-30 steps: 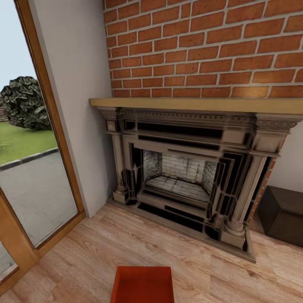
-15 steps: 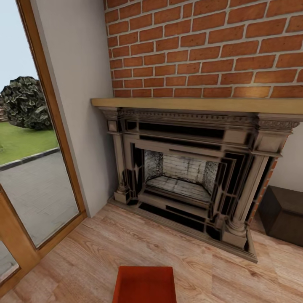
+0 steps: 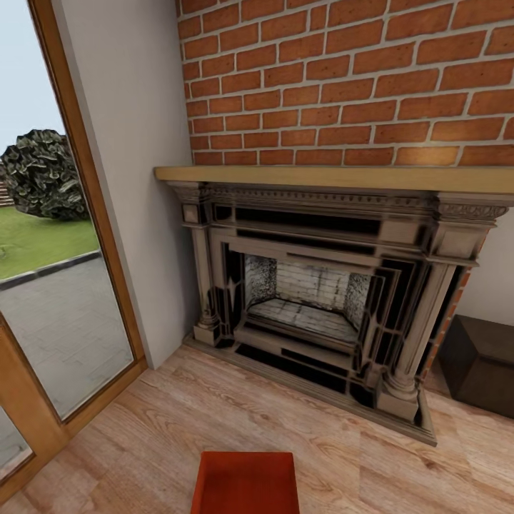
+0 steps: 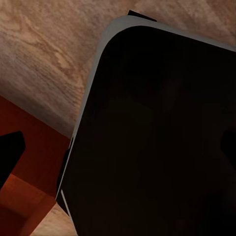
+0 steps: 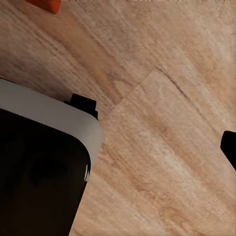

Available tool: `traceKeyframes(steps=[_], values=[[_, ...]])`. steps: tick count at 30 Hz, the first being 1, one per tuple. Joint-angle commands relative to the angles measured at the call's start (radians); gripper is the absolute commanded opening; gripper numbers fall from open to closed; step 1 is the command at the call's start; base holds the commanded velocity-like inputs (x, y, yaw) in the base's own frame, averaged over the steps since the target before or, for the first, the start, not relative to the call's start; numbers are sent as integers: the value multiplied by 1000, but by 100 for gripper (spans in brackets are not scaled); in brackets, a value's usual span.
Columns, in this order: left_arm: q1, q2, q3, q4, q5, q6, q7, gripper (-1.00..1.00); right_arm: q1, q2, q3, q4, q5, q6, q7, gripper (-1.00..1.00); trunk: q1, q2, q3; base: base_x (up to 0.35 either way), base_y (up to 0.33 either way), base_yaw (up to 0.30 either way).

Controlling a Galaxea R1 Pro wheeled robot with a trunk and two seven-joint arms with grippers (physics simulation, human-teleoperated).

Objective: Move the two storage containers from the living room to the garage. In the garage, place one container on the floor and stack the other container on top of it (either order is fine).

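Observation:
One red-orange storage container [image 3: 245,482] sits on the light wood-plank living room floor [image 3: 143,442], at the bottom middle of the head view, in front of the stone fireplace [image 3: 321,300]. Its open top faces up. A part of the container [image 4: 27,172] also shows in the left wrist view, beside my dark base [image 4: 157,137]. A corner of the container [image 5: 46,5] shows in the right wrist view. My left gripper [image 4: 118,150] is open, with one black fingertip [image 4: 10,152] over the container. My right gripper [image 5: 118,147] hangs open over bare planks, one fingertip [image 5: 230,147] at the frame edge.
A tall glass door with a wooden frame [image 3: 86,235] stands at the left, with lawn and paving outside. A brick wall [image 3: 343,78] rises above the mantel. A dark brown box [image 3: 482,364] stands right of the fireplace.
The head view shifted very slightly a second ago and has held still since. The container and the room's things have not moved.

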Motion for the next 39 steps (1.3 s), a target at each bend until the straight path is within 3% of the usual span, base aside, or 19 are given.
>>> traceKeyframes(steps=[1,17,22,39], values=[[0,0,3,-1,2,-1,1,100,-1,0,7,3,-4,-6,-2,100,0,0,-1,0,0,0],[0,-1,3,-1,2,-1,1,100,-1,1,7,3,-5,-6,-2,100,0,0,-1,0,0,0],[0,0,3,-1,2,-1,1,100,-1,15,6,3,-6,6,0,100,0,0,-2,0,0,16],[0,1,3,-1,2,-1,3,100,-1,10,3,3,-5,5,-2,100,0,0,-25,0,0,61]])
